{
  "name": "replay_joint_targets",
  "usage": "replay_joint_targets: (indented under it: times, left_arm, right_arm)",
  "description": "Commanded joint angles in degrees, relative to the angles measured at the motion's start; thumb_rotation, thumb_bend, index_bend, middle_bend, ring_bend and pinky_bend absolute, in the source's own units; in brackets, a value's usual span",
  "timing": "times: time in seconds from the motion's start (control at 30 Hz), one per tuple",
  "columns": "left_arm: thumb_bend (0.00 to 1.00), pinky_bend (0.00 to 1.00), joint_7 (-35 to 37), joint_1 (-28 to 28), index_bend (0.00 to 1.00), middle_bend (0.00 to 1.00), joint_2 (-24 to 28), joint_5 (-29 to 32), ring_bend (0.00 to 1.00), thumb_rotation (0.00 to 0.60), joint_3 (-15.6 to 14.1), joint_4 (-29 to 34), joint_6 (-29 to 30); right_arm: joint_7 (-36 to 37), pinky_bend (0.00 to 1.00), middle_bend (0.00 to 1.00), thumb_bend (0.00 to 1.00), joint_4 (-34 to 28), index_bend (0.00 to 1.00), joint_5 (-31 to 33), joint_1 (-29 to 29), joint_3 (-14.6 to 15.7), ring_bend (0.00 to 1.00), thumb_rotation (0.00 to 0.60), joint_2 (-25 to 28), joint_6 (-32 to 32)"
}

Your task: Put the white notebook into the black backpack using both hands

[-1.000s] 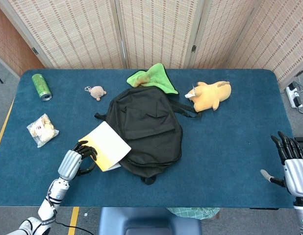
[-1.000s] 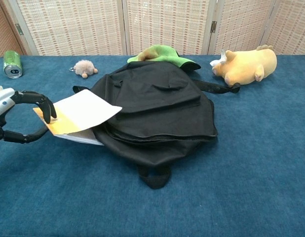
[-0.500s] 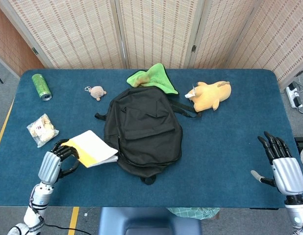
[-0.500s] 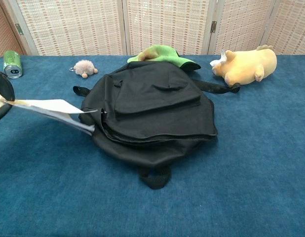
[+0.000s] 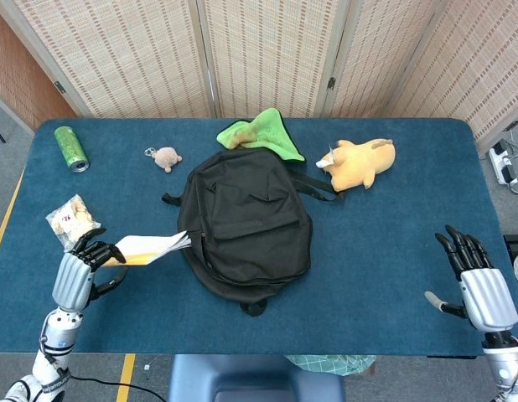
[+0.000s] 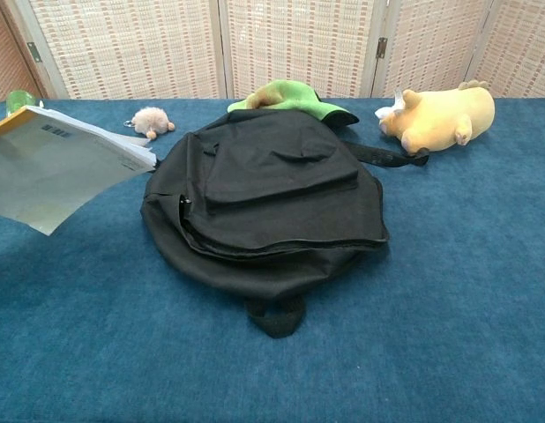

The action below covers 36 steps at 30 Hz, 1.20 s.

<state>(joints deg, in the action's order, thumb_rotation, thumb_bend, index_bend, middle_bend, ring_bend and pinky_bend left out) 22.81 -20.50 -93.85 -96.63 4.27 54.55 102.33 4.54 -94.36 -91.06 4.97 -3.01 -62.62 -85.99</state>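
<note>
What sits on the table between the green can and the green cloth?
In the head view, a small fuzzy plush keychain lies between the green can and the green cloth; otherwise bare blue table.

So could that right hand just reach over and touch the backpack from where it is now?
Probably yes. The right hand is open and holds nothing, hovering near the table's right edge, and only bare blue table lies between it and the black backpack. Whether the arm stretches that far is hard to judge.
</note>
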Motion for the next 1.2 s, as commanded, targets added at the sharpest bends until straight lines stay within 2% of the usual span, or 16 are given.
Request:
replay_joint_targets:
  times: [0.03, 0.3, 0.4, 0.47, 0.6, 0.7, 0.9, 1.2]
  left_arm:
    - [0.54, 0.29, -0.79, -0.29, 0.69, 0.65, 0.30, 0.17, 0.57, 0.600, 0.86, 0.46, 0.65]
    - [0.54, 0.29, -1.91, -0.58, 0.69, 0.66, 0.93, -1.39, 0.58, 0.600, 1.75, 1.26, 3.95]
    - [0.53, 0.30, -2.37, -0.55, 0.69, 0.67, 1.18, -2.25, 0.58, 0.600, 1.56, 1.61, 4.98]
    - [0.54, 0.30, -2.70, -0.49, 0.70, 0.67, 1.29, -2.90, 0.58, 0.600, 1.42, 1.86, 5.86]
    - [0.54, 0.30, -3.54, -0.35, 0.70, 0.67, 1.70, -3.99, 0.58, 0.600, 1.13, 2.56, 7.16]
    - [0.53, 0.30, -3.90, -0.27, 0.70, 0.67, 2.16, -4.63, 0.58, 0.600, 0.98, 3.05, 7.89]
    - [0.54, 0.30, -4.66, 0.05, 0.70, 0.67, 3.01, -5.47, 0.58, 0.600, 1.00, 3.91, 9.47]
    - [0.53, 0.30, -5.35, 0.29, 0.70, 0.68, 3.83, -5.66, 0.58, 0.600, 1.11, 4.36, 9.96]
  right_arm:
    - [0.08, 0.06, 0.01, 0.01, 0.07, 0.00, 0.07, 0.03, 0.03, 0.04, 0.600, -0.03, 0.05]
    - [1.21, 0.06, 0.02, 0.02, -0.25, 0.00, -0.84, 1.39, 0.85, 0.04, 0.600, -0.27, 2.50]
    - [2.36, 0.09, 0.06, 0.09, -0.75, 0.00, -2.43, 3.52, 1.13, 0.06, 0.600, -0.90, 5.10]
    - [2.81, 0.15, 0.09, 0.12, -1.18, 0.01, -3.63, 5.60, 1.31, 0.08, 0.600, -1.82, 7.76]
    - [2.82, 0.19, 0.12, 0.12, -2.57, 0.09, -4.27, 10.61, 1.19, 0.11, 0.600, -3.99, 15.03]
    - [2.64, 0.21, 0.14, 0.13, -3.34, 0.15, -3.19, 14.70, 0.17, 0.13, 0.600, -6.53, 20.65]
    - [0.90, 0.23, 0.18, 0.17, -2.49, 0.21, 2.25, 22.24, -3.32, 0.15, 0.600, -12.95, 30.34]
    - [-6.17, 0.26, 0.21, 0.18, 1.03, 0.27, 11.64, 30.52, -7.99, 0.18, 0.600, -22.28, 38.05]
